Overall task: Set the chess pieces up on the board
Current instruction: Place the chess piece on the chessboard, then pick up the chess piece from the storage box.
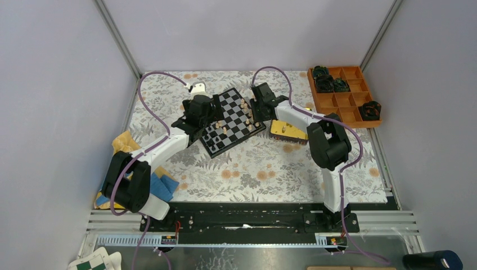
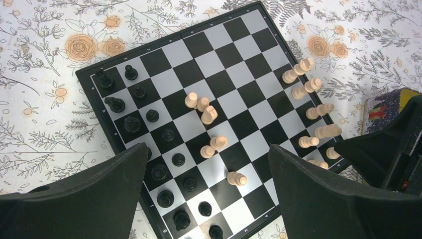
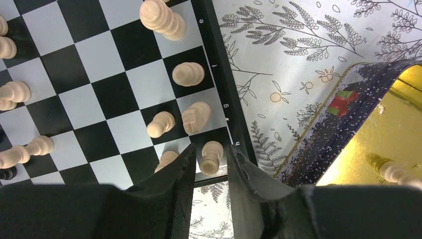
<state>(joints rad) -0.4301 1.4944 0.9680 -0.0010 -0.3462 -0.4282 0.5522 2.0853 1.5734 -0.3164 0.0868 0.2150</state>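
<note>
Where right claw (image 3: 211,150) gapes, tan piece (image 3: 211,158) between

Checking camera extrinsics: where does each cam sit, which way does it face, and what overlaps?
Top external: high behind the bases, looking down on the table; left arm and right arm show whole.
Left wrist: above the board, facing down; left fingers frame the bottom.
Right wrist: low over the board's corner by the tin; right fingers flank a light piece.
Shared: both wrist views catch the board and tin.

The chess pieces (image 2: 209,114) stand on the board (image 2: 234,102); the tin (image 1: 281,129) lies just right of it.
</note>
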